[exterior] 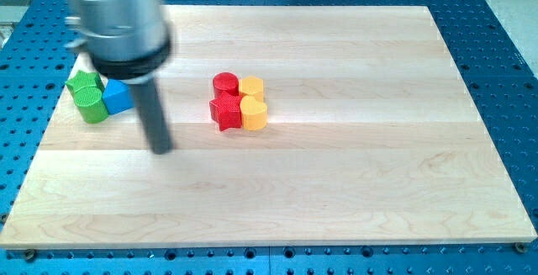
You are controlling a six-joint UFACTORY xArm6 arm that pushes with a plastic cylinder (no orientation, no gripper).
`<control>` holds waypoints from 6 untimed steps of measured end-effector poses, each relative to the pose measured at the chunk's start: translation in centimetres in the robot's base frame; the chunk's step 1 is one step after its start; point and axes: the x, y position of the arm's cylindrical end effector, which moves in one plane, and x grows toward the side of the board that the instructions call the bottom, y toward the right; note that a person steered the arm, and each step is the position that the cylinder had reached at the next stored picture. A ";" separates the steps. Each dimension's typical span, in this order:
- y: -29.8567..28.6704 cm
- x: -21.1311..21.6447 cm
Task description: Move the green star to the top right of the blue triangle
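Grey cylinder, black collar, dark rod, my tip [160, 150].

Pale, smooth matt wooden board [336, 182] on a perforated blue metal table [504, 23]; matt dark rod [154, 119].

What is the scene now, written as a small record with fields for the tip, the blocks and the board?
tip: my tip rests on the wooden board, just below and right of the blue block
left group: green star block, green cylinder block, blue block, all close together
centre group: red cylinder, red star, two yellow blocks
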 end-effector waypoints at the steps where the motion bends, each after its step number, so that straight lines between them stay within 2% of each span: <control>1: -8.7 0.0; 3: -5.8 -3.8; 5: -11.3 -5.3; 6: -10.9 -11.1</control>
